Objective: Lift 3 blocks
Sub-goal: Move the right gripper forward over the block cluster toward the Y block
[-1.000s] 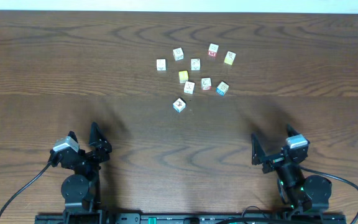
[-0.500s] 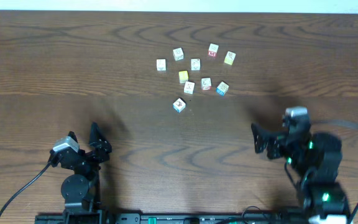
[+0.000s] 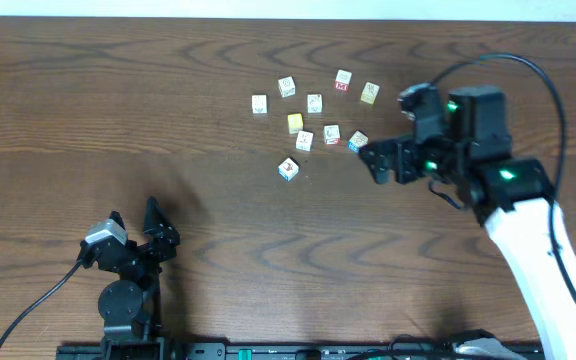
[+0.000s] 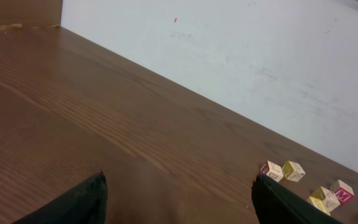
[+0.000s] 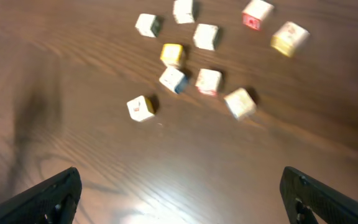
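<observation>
Left gripper point(image 3: 134, 213) sits by its base at the near edge, jaws apart and empty, well apart from the work. Blocks point(image 3: 304, 140) lie scattered on the table point(image 3: 88, 90), centre-far, none lifted yet. The blue-trimmed block point(image 3: 288, 169) sits alone at the front, the red-trimmed block point(image 3: 332, 134) mid-cluster, the orange-and-blue-trimmed block point(image 3: 358, 142) on the right fringe. Right gripper point(image 3: 371, 163) is still high above the table, short of that last one, jaws wide, nothing held. Step looks like the approach for the first pick. Next move probably: centre over one block, descend, close. Neighbours are tight, so straddle cleanly and skip the plain yellow cube point(image 3: 295, 123).
</observation>
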